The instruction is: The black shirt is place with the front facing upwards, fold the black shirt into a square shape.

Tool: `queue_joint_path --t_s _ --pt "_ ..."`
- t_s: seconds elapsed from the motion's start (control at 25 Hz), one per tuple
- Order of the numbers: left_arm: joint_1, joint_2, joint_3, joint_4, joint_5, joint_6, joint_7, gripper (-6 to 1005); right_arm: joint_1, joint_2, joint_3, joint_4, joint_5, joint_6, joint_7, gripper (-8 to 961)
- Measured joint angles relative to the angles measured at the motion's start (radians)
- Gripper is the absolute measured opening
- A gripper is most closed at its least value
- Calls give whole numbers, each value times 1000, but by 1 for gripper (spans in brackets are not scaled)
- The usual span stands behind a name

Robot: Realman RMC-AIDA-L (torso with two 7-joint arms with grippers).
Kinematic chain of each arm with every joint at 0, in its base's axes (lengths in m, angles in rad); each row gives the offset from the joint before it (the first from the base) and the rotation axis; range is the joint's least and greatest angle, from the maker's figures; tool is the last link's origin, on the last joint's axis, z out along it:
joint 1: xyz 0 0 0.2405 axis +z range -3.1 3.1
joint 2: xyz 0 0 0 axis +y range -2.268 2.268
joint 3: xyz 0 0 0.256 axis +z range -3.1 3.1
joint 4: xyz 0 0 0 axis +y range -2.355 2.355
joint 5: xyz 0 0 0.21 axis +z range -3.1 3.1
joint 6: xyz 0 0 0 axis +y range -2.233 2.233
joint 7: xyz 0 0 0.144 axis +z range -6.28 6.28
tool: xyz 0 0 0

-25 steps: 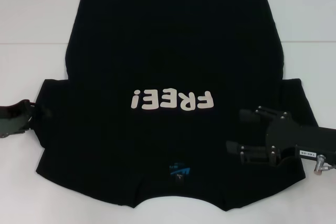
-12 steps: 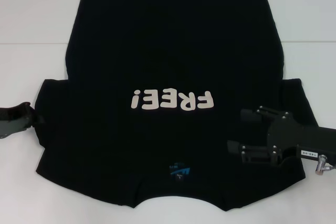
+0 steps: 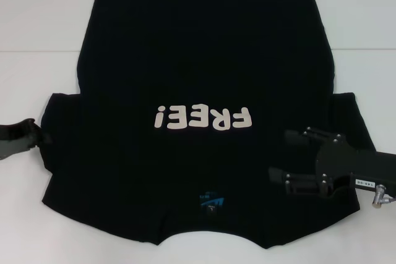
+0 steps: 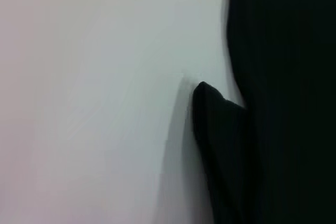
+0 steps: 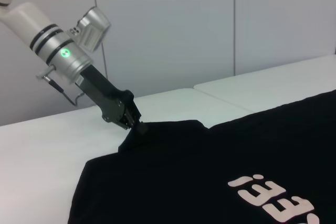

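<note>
The black shirt (image 3: 204,60) lies flat and face up on the white table, with white "FREE!" lettering (image 3: 204,117) and the blue neck label (image 3: 211,201) at the near edge. My left gripper (image 3: 37,138) is at the tip of the shirt's left sleeve. In the right wrist view it (image 5: 137,124) is shut on that sleeve edge, and the cloth (image 5: 210,171) rises to a point there. My right gripper (image 3: 281,156) hovers open over the right side of the shirt's body, fingers spread. The left wrist view shows black cloth (image 4: 289,77) beside bare table.
The white table (image 3: 37,17) extends past the shirt on both sides, with a seam line (image 3: 37,51) across it. Grey wall panels (image 5: 173,24) stand behind the table. The shirt's collar edge lies close to the table's near edge.
My left gripper has risen a little at the sleeve's edge. My right gripper has stayed nearly still over the right side of the shirt's body.
</note>
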Motion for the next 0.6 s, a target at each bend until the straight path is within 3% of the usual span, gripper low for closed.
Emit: queue_joint_path --t_s 0.24,0.6 --pt "8 11 -2 33 -1 16 14 19 -6 -1 -4 0 -23 1 -12 926" --pt "-9 53 5 47 8 38 4 20 -6 -1 -9 0 -53 -2 -43 926"
